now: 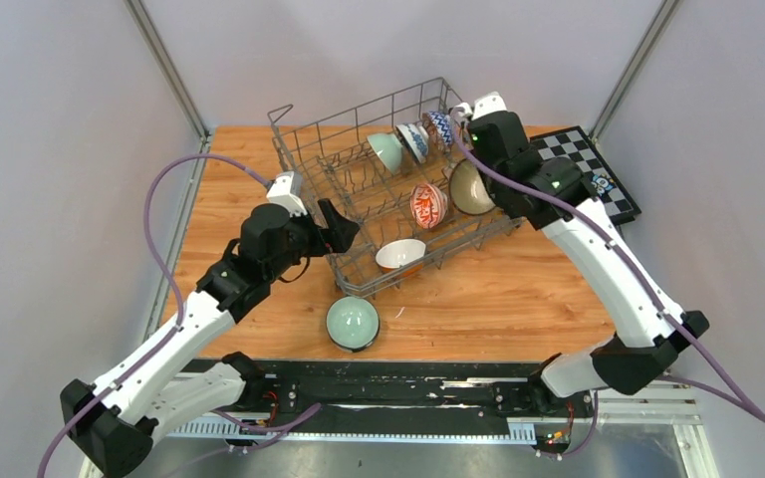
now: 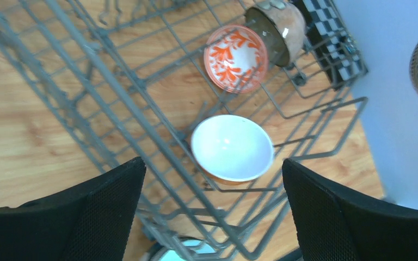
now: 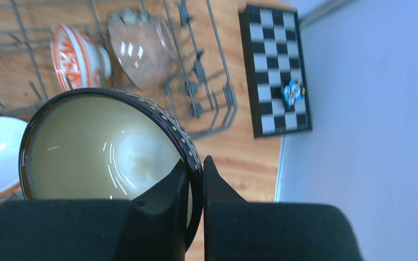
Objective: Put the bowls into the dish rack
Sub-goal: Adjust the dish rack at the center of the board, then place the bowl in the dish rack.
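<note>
Item 1, left gripper (image 1: 334,231): jaws wide apart, holding nothing, above the orange bowl (image 2: 231,147), which sits in the near corner of the rack (image 1: 379,100).
Item 2, right gripper (image 3: 195,174): clamped on the rim of the beige bowl (image 3: 103,147) at the rack's right side, next to the red-white bowl (image 1: 427,205). I cannot tell if it rests on wire.
Item 3, green bowl (image 1: 352,324): upright near the near edge of the tabletop (image 1: 518,299), not yet loaded.
Handling: I should seat the beige bowl between tines, clear of its neighbour, and let go only once it is supported. My left should lift straight up, clear of the wires.
</note>
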`<state>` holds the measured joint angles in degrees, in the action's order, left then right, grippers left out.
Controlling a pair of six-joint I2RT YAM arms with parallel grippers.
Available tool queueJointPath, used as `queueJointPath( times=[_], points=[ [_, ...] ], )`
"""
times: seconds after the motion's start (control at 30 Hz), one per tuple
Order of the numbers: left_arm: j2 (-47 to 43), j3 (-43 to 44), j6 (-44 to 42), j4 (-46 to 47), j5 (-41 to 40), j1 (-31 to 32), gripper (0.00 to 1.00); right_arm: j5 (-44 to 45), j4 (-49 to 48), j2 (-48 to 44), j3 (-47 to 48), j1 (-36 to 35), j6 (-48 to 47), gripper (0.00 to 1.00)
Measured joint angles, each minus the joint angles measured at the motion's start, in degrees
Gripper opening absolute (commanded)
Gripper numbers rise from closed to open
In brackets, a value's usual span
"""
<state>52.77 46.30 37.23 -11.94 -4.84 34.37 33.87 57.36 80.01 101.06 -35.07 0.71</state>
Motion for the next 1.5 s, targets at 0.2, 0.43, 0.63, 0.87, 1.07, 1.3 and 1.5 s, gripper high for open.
queueJointPath(
  times=[0.2,0.43,0.63,0.87,1.07,1.3,1.5],
  points=[
    [-2.8,3.6,-7.4,-8.6,-5.9,0.0,1.0,6.5,-10.5,7.6,4.0,-7.4,-9.1,0.02],
    [-9.0,5.6,-14.3,-17.3,-8.6,0.0,1.0,14.4,-23.7,25.5,8.3,-10.6,-20.5,0.02],
    [-16.8,3.3,-17.2,-22.4,-8.5,0.0,1.0,21.1,-33.0,37.3,10.1,-12.6,-31.8,0.02],
    [-24.2,-0.6,-18.0,-26.0,-8.4,0.0,1.0,26.3,-41.2,40.7,9.8,-14.4,-41.0,0.03],
    [-26.6,-2.1,-18.5,-26.8,-8.5,0.0,1.0,30.4,-47.4,40.9,7.0,-15.7,-46.2,0.03],
    [-27.8,-3.1,-18.6,-27.2,-8.5,0.0,1.0,32.5,-48.9,42.8,4.4,-18.3,-47.5,0.03],
    [-30.0,-3.3,-18.6,-27.2,-8.5,0.0,1.0,34.8,-49.7,43.2,3.0,-19.0,-46.9,0.03]
  ],
)
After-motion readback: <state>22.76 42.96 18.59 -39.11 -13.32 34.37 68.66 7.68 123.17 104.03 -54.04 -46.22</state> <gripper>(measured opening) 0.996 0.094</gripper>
